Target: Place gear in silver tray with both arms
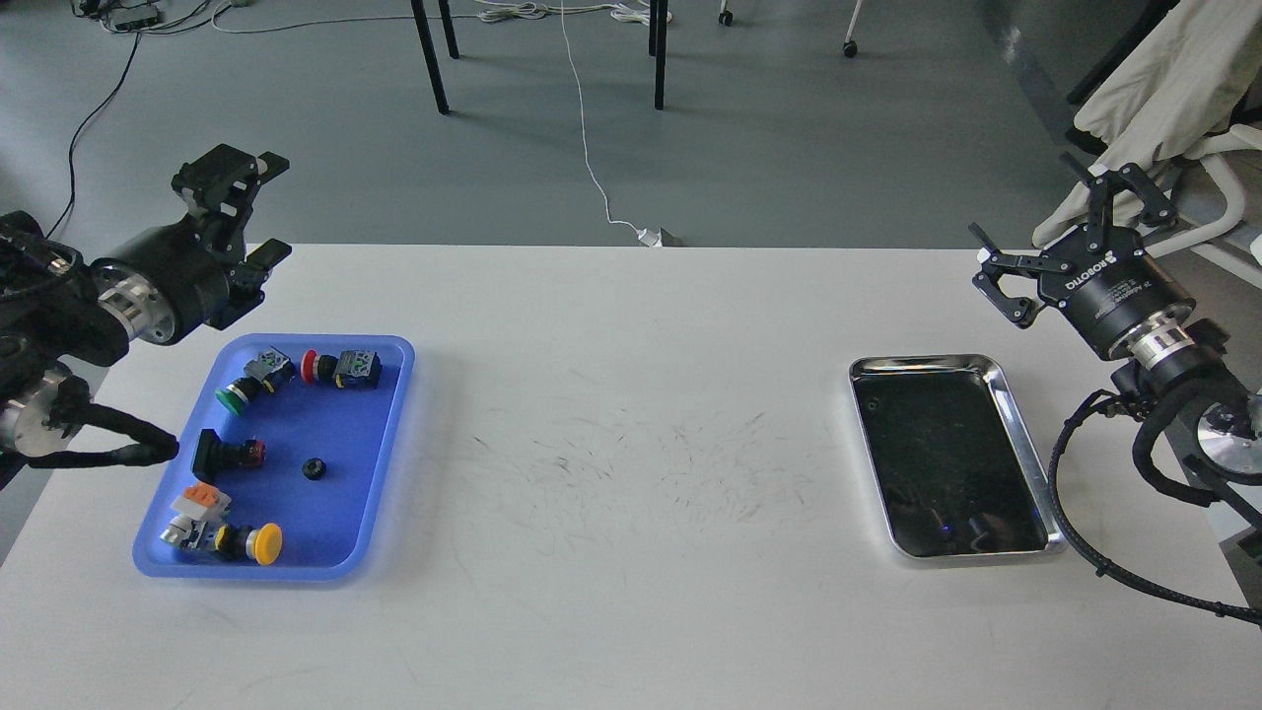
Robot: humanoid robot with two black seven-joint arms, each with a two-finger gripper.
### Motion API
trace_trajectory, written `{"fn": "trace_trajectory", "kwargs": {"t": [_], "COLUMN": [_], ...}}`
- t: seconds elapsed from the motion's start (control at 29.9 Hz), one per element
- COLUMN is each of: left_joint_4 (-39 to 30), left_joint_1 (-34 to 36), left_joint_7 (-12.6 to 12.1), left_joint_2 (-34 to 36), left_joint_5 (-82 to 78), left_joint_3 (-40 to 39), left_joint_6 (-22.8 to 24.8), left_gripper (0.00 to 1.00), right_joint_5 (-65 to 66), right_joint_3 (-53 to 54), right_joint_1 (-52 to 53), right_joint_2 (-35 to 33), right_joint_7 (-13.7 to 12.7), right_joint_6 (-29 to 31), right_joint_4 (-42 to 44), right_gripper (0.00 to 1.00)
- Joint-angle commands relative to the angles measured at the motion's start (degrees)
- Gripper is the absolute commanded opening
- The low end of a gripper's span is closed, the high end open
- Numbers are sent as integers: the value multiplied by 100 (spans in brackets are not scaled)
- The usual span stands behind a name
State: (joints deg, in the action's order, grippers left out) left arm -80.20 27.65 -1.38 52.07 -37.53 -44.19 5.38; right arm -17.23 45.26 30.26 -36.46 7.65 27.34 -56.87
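The gear (314, 469) is a small black ring lying in the middle of the blue tray (385, 463) at the left. The silver tray (1025, 463) lies at the right of the white table, with nothing in it. My left gripper (240, 209) is open and empty, above the table's far left corner, beyond the blue tray. My right gripper (1060, 240) is open and empty, above the table's far right, beyond the silver tray.
The blue tray also holds a green push button (251, 379), a red one (340, 368), a yellow one (242, 540), a black switch (225, 454) and an orange-topped part (200, 499). Chair legs (430, 54) and cables lie on the floor beyond the table.
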Motion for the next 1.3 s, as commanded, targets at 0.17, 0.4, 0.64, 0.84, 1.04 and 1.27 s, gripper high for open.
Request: {"fn": "trace_trajectory", "kwargs": {"t": [0.17, 0.4, 0.64, 0.84, 1.04, 1.27], "left_joint_4": [-541, -541, -243, 161, 259, 470], "left_joint_1": [-49, -67, -58, -67, -110, -199], "left_joint_7": [656, 789, 824, 832, 833, 833], "left_joint_2": [849, 752, 516, 261, 137, 137], "left_joint_5": [-3326, -5386, -6450, -6661, -6705, -6820], "left_joint_3": [1174, 1738, 2274, 2512, 2538, 2538], "left_joint_6": [157, 16, -309, -459, -503, -511], "left_gripper": [98, 96, 95, 91, 91, 87], "right_joint_5": [44, 44, 53, 62, 62, 62], "right_joint_3": [-8, -17, -34, -34, -34, -34], "right_joint_1": [6, 14, 15, 6, 6, 6], "right_joint_2": [7, 7, 7, 7, 7, -2], "right_joint_7": [8, 8, 8, 17, 17, 17], "right_joint_6": [17, 26, 34, 43, 43, 43], "right_joint_4": [18, 10, -8, -26, -34, -26], "right_gripper": [96, 96, 96, 96, 95, 96]}}
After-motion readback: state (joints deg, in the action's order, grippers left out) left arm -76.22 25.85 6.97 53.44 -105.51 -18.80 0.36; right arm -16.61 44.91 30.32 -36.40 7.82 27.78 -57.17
